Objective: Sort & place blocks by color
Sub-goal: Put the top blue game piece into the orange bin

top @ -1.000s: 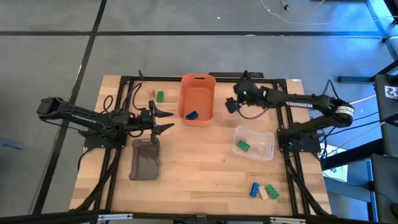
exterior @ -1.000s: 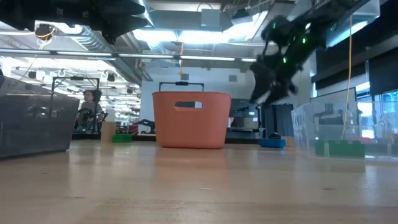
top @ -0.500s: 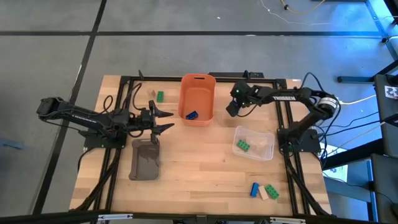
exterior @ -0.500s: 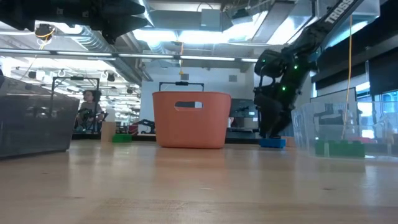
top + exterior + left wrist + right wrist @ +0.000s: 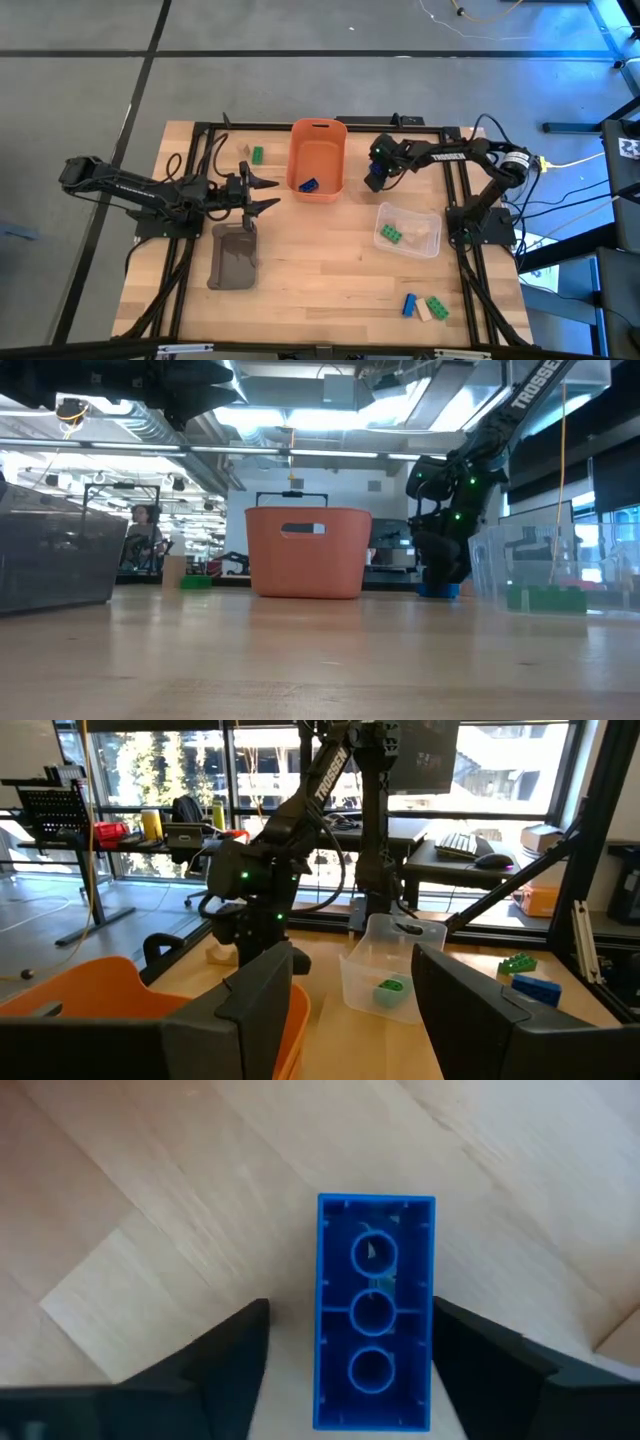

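A blue brick (image 5: pixel 375 1312) lies on the table with its hollow underside up, just right of the orange bin (image 5: pixel 317 160). My right gripper (image 5: pixel 350 1355) is open, pointing down, one finger on each side of this brick; I cannot tell if they touch it. In the low view the gripper (image 5: pixel 440 575) stands right over the brick (image 5: pixel 437 590). My left gripper (image 5: pixel 262 193) is open and empty above the far end of the grey tray (image 5: pixel 234 256).
The orange bin holds a blue brick (image 5: pixel 307 185). A clear bin (image 5: pixel 408 230) holds a green brick (image 5: pixel 390 234) and a tan one. A green brick (image 5: pixel 257 154) and a tan brick (image 5: pixel 244 150) lie far left; blue, tan and green bricks (image 5: pixel 423 308) lie near right.
My right gripper has come down to the table beside the orange bin and tipped to point down, ending astride the blue brick.
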Robot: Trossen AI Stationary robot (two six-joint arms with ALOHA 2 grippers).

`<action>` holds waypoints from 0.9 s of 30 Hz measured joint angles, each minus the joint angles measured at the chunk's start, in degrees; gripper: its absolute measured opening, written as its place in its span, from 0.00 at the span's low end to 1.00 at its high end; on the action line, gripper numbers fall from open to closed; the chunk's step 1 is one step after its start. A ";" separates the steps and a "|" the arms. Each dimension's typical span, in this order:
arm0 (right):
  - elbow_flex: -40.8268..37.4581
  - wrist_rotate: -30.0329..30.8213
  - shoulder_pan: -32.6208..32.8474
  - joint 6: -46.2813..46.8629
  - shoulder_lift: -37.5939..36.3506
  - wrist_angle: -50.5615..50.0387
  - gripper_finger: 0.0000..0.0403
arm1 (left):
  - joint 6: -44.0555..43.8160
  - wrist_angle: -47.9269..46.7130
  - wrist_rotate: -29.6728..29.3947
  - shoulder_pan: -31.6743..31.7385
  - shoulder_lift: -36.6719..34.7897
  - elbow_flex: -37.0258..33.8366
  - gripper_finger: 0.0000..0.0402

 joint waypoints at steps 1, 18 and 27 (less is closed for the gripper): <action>0.02 0.00 0.00 0.10 0.00 -0.23 0.60 | 0.00 0.00 0.00 0.01 0.01 0.00 0.50; -13.48 6.03 13.50 6.41 -20.31 10.11 0.33 | 0.00 -0.44 -0.02 0.00 0.00 0.02 0.50; -21.35 5.97 23.59 6.43 -30.67 44.11 0.33 | 0.00 -0.44 -0.04 0.00 0.01 0.00 0.50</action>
